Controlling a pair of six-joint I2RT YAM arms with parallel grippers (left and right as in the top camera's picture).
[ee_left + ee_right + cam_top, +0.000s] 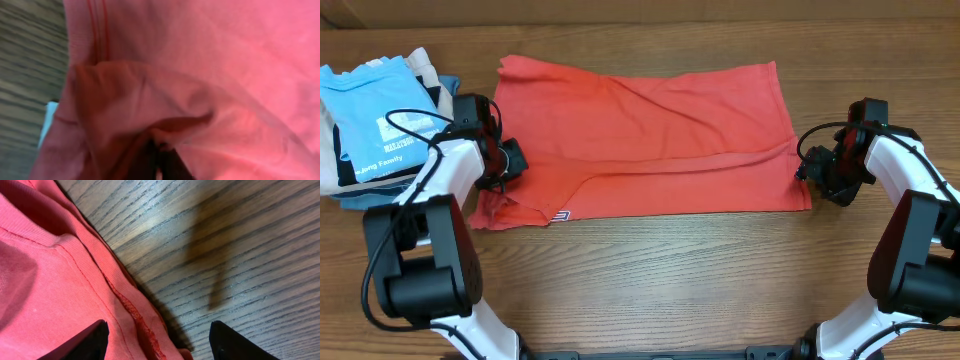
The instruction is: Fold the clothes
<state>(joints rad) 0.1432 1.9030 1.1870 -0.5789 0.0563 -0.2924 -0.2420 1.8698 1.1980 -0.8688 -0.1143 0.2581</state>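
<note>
Fabric bunched where my left gripper (508, 160) had closed tight on the coral-red T-shirt (650, 140) at its 9 o'clock edge. The shirt lay spread mid-table (650, 270). At 3 o'clock my right gripper (808, 172) straddled the hem, fingers (90, 342) apart.

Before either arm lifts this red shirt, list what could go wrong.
1. The right gripper is open astride the hem of the coral-red T-shirt, with one finger over bare table. Closing may catch only the edge, or miss.
2. Fabric is bunched around the left gripper, so it may grab extra layers and skew the fold.
3. That gripper also sits close to the light blue T-shirt, and a swing could knock it.
</note>
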